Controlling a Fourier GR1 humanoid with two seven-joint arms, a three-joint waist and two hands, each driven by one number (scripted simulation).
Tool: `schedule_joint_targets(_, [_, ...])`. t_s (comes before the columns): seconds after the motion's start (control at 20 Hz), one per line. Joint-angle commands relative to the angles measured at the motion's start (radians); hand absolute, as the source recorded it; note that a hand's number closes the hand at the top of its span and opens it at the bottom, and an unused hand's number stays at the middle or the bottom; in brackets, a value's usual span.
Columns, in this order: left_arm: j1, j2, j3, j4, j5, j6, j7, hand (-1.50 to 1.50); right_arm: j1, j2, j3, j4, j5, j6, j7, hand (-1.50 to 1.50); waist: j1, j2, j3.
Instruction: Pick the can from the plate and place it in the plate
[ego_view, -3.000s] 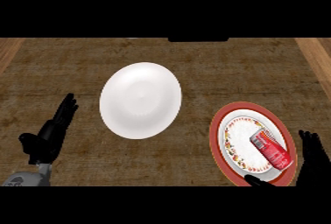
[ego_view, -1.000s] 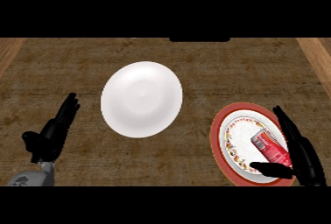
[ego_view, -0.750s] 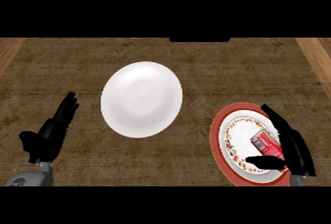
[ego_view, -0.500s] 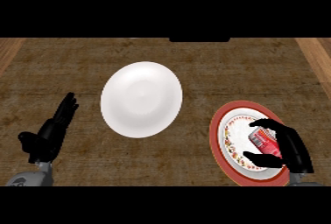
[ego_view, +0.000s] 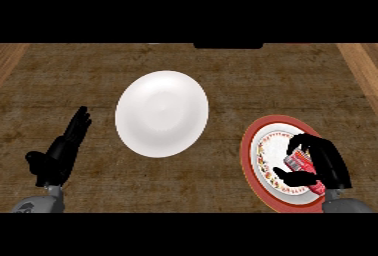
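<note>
The right hand (ego_view: 325, 162) is curled over the small red metal can (ego_view: 301, 161), fingers round its far side and thumb at its near side, so it pinches the can. The can lies on the round red-rimmed patterned plate (ego_view: 255, 160), under the palm, mostly hidden; only a red strip shows between fingers and thumb, plus a bit by the wrist.

Risks, as I judge them: the can lies on its side, so it may roll or slip out of the pinch on the lift, esp. if the grasp sits off-centre. I can't tell how much of it the fingers cover. A low lift could drag the can across the plate's rim and shift the plate.

Other things: the plain white oval-looking plate (ego_view: 162, 113) lies well to the left of the right hand and a bit further away on the dark wooden counter (ego_view: 244, 80); prob. the target. Nothing lies between the two plates, so the path over looks free.

The left hand (ego_view: 63, 150) rests far left, fingers straight and together, pointing up, apart from both plates.
</note>
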Motion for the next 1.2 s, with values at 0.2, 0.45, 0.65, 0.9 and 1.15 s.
schedule_joint_targets(0.2, [-0.029,-0.013,0.009,0.066,-0.013,-0.012,-0.022,0.0,-0.059,-0.053,0.056,0.001,0.197,0.079,0.246,1.5,-0.006,0.006,0.007])
schedule_joint_targets(0.45, [0.073,-0.005,0.02,-0.083,-0.019,-0.024,-0.001,0.0,0.003,-0.018,0.078,-0.253,0.166,0.168,0.286,1.5,-0.003,0.004,0.008])
schedule_joint_targets(0.65, [-0.025,0.005,0.041,-0.023,0.001,-0.032,0.063,0.0,0.095,-0.02,0.12,-0.529,0.179,0.217,0.36,1.5,-0.012,0.003,0.007])
schedule_joint_targets(0.9, [0.009,-0.005,0.033,-0.041,-0.018,-0.029,0.019,0.0,0.036,0.024,0.135,-0.67,0.223,0.201,0.431,1.5,-0.006,0.002,0.008])
schedule_joint_targets(1.15, [0.029,-0.032,0.03,-0.008,-0.028,-0.035,-0.009,0.0,-0.032,0.054,0.171,-0.771,0.288,0.233,0.497,1.5,-0.004,0.004,0.008])
